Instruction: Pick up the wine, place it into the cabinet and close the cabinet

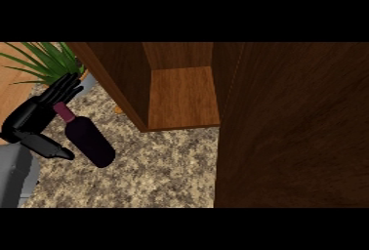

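Note:
The wine bottle [90,139], dark with a maroon neck, lies on the speckled counter with its neck pointing to the back left. My left hand [30,122] is just left of it. Its fingers [61,89] stretch straight past the neck and its thumb [52,148] points toward the bottle's body, so the hand is open and not curled round the bottle. The wooden cabinet [115,78] stands open right of the bottle, with a bare shelf [182,95] inside. My right hand does not show.
The cabinet's open door [296,127] is a large dark wood panel filling the right side. A green potted plant [43,61] stands at the back left behind my fingers. Granite counter [158,171] stretches in front of the cabinet.

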`<state>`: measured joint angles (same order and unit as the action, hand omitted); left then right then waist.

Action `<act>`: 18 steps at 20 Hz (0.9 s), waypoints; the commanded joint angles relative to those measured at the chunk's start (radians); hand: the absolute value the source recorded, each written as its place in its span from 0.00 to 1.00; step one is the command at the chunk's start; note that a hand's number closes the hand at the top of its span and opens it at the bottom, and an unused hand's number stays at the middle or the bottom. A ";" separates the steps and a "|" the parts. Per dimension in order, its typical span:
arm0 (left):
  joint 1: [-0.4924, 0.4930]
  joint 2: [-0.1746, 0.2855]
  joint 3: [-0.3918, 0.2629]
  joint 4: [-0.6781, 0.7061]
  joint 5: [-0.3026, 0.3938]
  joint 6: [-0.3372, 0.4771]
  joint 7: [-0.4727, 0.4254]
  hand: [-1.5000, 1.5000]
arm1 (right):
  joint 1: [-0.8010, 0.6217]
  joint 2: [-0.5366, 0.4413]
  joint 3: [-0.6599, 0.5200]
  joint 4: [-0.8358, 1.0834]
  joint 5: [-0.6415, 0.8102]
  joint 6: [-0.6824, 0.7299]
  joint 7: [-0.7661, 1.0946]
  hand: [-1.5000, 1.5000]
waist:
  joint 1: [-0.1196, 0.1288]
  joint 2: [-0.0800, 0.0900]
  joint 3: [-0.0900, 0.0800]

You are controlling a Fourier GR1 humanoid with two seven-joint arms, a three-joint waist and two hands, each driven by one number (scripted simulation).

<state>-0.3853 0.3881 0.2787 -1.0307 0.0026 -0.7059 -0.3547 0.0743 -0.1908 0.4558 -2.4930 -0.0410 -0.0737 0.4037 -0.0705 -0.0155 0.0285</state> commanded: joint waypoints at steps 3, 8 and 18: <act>0.086 -0.121 -0.043 0.186 0.022 -0.041 0.059 0.00 | 0.006 -0.003 0.013 -0.081 -0.006 -0.010 0.040 0.00 | -0.006 0.029 -0.034; 0.101 -0.137 -0.044 0.195 0.046 -0.058 0.062 0.00 | 0.030 -0.031 -0.014 -0.105 -0.021 0.007 0.035 0.00 | 0.002 0.024 -0.031; 0.006 -0.146 -0.093 0.420 -0.028 -0.082 -0.062 1.00 | 0.076 -0.050 -0.052 -0.237 -0.059 -0.008 0.138 0.00 | 0.037 0.018 -0.031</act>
<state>-0.3596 0.2543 0.2055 -0.7050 0.0015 -0.7462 -0.3544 0.0985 -0.2198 0.4131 -2.5089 -0.0434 -0.0741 0.4325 -0.0424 0.0018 0.0009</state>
